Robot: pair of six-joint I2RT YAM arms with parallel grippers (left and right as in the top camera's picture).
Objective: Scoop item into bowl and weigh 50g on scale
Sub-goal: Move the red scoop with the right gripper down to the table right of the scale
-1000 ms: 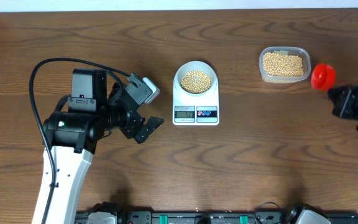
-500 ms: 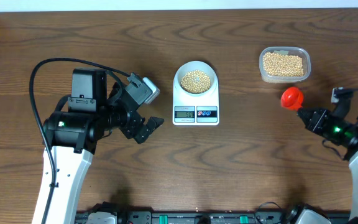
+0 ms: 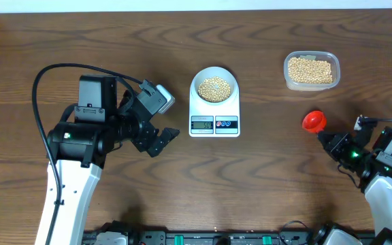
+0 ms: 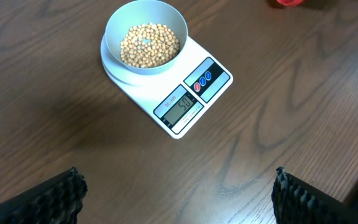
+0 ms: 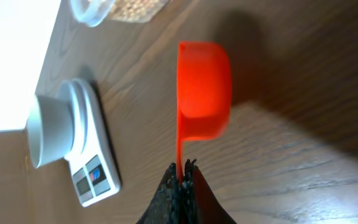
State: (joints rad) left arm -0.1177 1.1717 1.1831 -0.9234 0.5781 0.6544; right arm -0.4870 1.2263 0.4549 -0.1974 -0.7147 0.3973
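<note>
A: Where is the left hand [image 4: 178,194], and why there?

B: It is at about eight o'clock from the scale [image 3: 215,116], with its fingers spread wide and holding nothing. It hangs over bare desk [image 3: 264,177] with its camera on the display [image 4: 180,112], probably so that nothing disturbs the weighing.

A: And the beans [image 4: 149,45]?

B: A heap lies in the bowl [image 4: 173,22], which stands on the scale's platform. The display seems to show the target weight, though the digits are small. More beans fill the clear container [image 3: 288,83] at two o'clock.

A: And the right side?

B: The right hand [image 5: 180,175], at four o'clock, is pinching the handle of the red scoop [image 5: 204,87]. The scoop is well clear of both scale and container, and no beans show in it from above. Scooping looks finished, and the scoop likely just needs setting down.
</note>
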